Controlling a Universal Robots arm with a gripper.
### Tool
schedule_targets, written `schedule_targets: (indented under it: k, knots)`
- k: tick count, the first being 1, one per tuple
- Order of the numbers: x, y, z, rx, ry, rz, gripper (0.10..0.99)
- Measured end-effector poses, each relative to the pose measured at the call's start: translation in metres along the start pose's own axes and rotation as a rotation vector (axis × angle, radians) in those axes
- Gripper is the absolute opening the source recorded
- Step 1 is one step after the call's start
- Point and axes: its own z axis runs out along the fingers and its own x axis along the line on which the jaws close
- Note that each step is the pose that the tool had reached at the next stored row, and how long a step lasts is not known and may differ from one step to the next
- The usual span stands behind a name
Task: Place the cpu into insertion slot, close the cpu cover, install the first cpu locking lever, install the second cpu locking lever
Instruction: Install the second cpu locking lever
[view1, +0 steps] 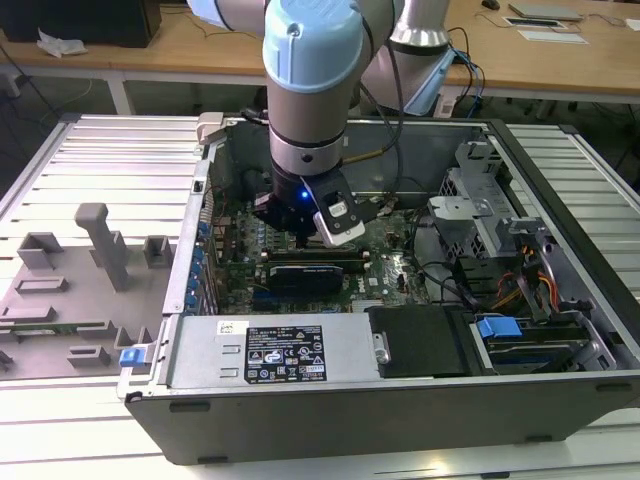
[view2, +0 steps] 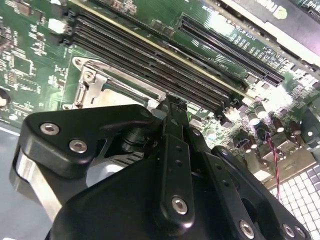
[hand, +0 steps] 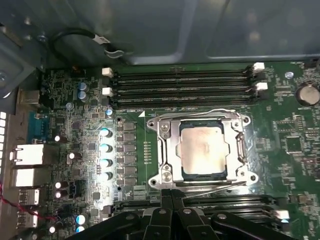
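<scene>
With cpu (hand: 204, 151) seated under closed cover (hand: 170, 150), we keep gripper (hand: 172, 194), fingers pinched shut, at socket edge; press lever (hand: 210, 185) slowly, vert.

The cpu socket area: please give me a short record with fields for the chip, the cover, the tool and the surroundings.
cpu: lies flat inside the socket, metal top facing up
cpu cover: silvery frame lies closed around the chip
lever wires: thin wires run along two opposite edges of the frame
tool: fingertips together, right beside one edge of the socket
memory slots: long black rows on both sides of the socket
computer case: open, motherboard inside
</scene>
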Motion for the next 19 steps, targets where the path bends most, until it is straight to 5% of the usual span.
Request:
schedule_targets:
  k: [19]
  knots:
    - [0.0102, -0.0045, 0.0200, -0.047, 0.0048, -0.013, 0.106]
